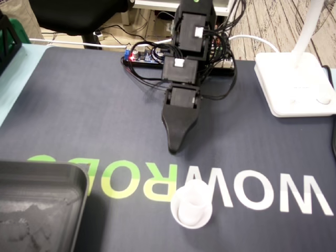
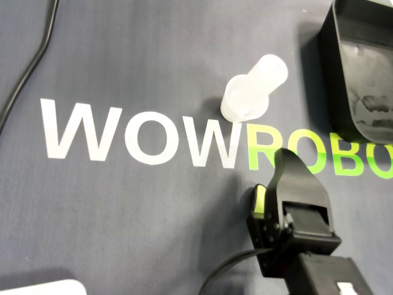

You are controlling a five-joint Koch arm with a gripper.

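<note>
Cup (image 1: 191, 206) stood ahead of gripper (image 1: 173, 148), untouched

Translucent and white, the cup stood on end on the dark mat (image 1: 79, 105), over the lettering, with its long axis vertical. The gripper hung nose-down over the mat, near the cup but apart from it. In the fixed view the cup lay at about 5 o'clock from the tip. In the overhead view the cup (image 2: 245, 103) lay at about 11 o'clock from the gripper (image 2: 284, 157). Only one black tip showed in either view, but the jaws stood part open. A black tray (image 2: 334, 67) sat at 3 o'clock of the cup overhead, apart from it. The reach probably called for a short advance along the gripper's own line.
</note>
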